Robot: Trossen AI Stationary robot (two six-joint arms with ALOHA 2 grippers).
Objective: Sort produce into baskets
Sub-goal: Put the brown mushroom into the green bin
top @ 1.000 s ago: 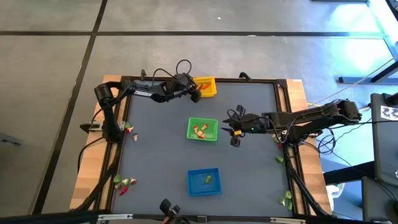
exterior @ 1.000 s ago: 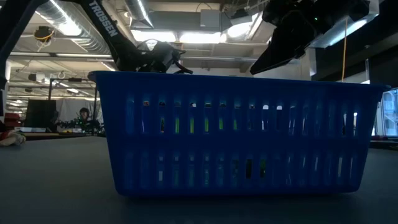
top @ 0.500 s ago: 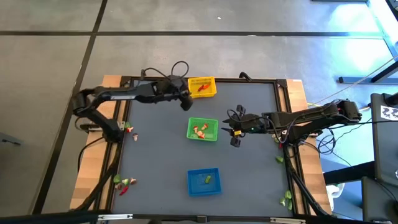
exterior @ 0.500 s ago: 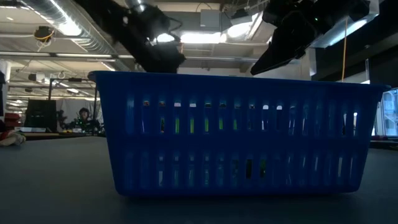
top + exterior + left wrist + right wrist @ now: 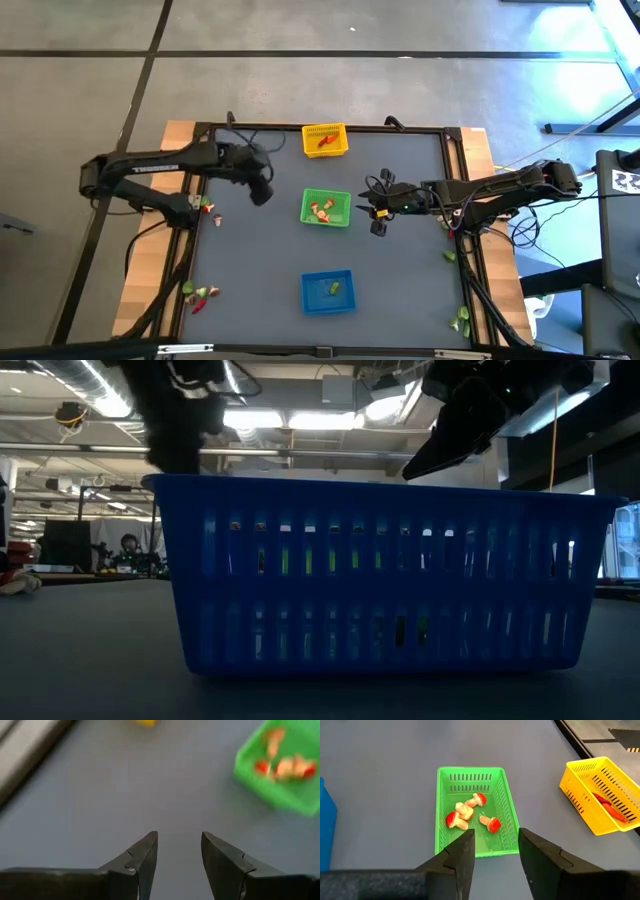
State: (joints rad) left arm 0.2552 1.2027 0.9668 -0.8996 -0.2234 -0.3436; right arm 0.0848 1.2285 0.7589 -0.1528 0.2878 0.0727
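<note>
Reaching with my left pincer (image 5: 177,865) parted and empty, I risk scattering loose produce (image 5: 208,209) at nine o'clock.

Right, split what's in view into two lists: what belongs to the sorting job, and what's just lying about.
Part of the job:
yellow basket
green basket
blue basket
loose produce at the table's left edge
loose produce at the table's right edge
left hand
right hand

Just lying about:
cables

I can read no text, label or number here. The writing on the left arm (image 5: 150,168) is too small for me.
</note>
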